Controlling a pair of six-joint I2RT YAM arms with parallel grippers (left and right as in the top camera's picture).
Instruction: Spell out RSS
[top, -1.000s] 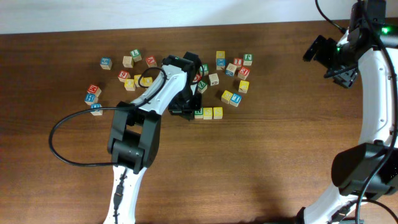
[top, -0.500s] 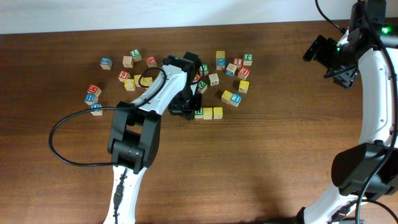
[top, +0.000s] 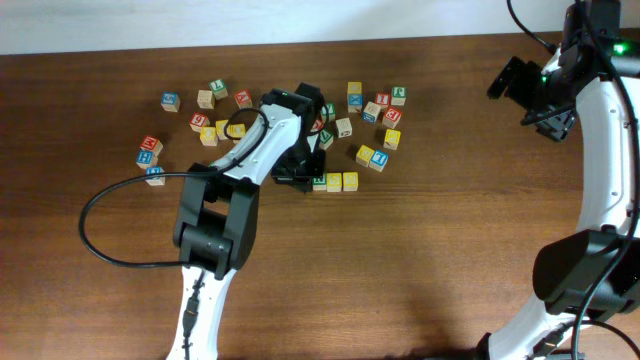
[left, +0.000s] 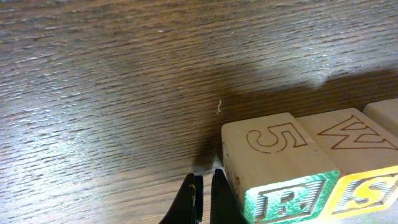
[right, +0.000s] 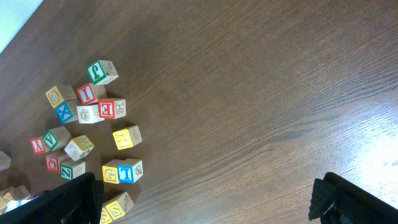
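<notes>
Loose cubes (top: 149, 146) lie scattered across the back left of the tabletop (top: 420, 260), out of the word and probably just stock to pick from. Right of them the left arm reaches in low. The left claw (left: 206, 184) is pinched fully shut with nothing in it, its tips down at the tabletop just beside the left face of the R cube (left: 273, 163). Whether they touch it I cannot tell. Shut like that, the claw makes a narrow pusher, so my guess is it is there to nudge or square the line, not to grasp.

The row (top: 335, 181) runs rightward from that cube, faces touching, in front of the pile. The R cube shows a green R on its near face and a carved 5 on top. The S cube (left: 357, 155) beside it shows a yellow S and a carved W on top. The third cube (left: 387, 111) shows only a pale corner in the wrist view; from overhead its face is yellow, its letter too small to read. If it is an S, the word looks spelled.

Further right lie more spares, among them J (right: 99, 71), E (right: 112, 109) and H (right: 127, 137). The right claw (right: 211, 198) hangs high at the back right, spread wide and empty, seemingly parked clear.
</notes>
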